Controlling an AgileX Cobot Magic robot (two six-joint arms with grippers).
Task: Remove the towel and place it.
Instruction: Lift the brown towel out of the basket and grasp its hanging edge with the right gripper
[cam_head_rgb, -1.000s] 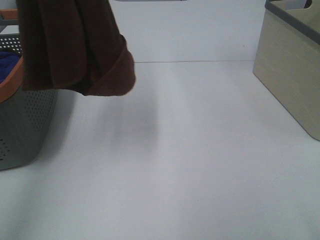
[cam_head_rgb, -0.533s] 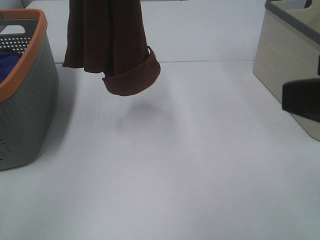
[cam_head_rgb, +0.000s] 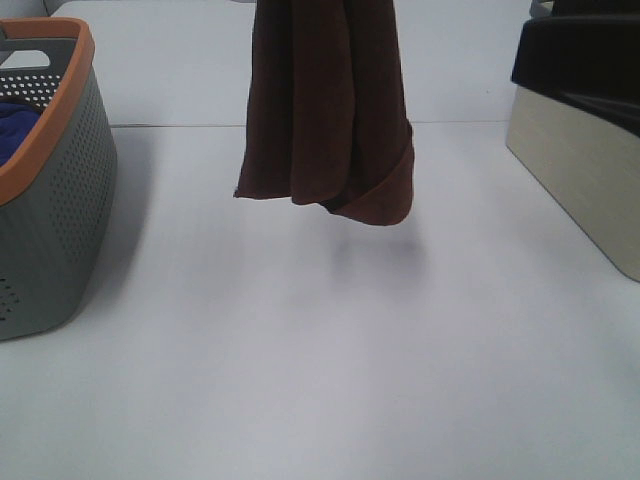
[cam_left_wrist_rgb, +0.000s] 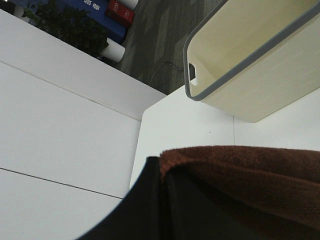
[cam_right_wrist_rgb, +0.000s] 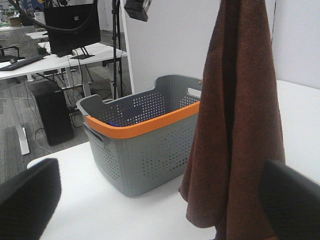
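End effector (cam_left_wrist_rgb: 163, 175) grips towel (cam_head_rgb: 325, 110); basket (cam_head_rgb: 62, 200) seemingly part-filled.

**Brown towel pinched at the left wrist**

The black gripper (cam_left_wrist_rgb: 165, 202) is clamped on a fold of brown towel (cam_left_wrist_rgb: 250, 175). Beyond it a beige bin (cam_left_wrist_rgb: 265, 75) with a grey rim stands on the white table (cam_left_wrist_rgb: 185, 125).

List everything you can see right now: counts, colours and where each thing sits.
towel: one, brown, hanging above mid-table, clear of the surface
basket: one, grey with orange rim, left side of the table
cloth: one, blue, inside the basket
bin: one, beige with grey rim, right side of the table
table: one, white
left gripper: black, shut on the towel
right gripper: black, open, facing the towel
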